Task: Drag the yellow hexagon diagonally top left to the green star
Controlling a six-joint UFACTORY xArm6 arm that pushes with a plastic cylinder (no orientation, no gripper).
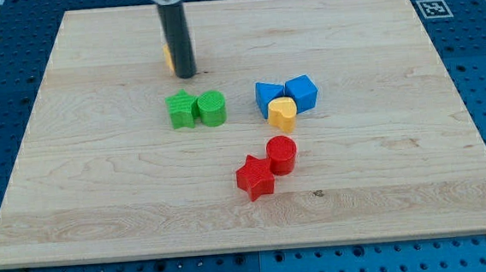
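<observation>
My tip [185, 74] rests on the bench [384, 195], toward the view's top from the green star [180, 109]. The yellow hexagon [168, 57] sits directly behind the rod, mostly hidden, touching or just beside it on the view's left. No fingers exist; the rod ends plain. Count: two green blocks, star and green cylinder [212, 108], touching; two blue blocks [285, 93]; one yellow heart [282, 114]; one red star [255, 177]; one red cylinder [282, 155].
</observation>
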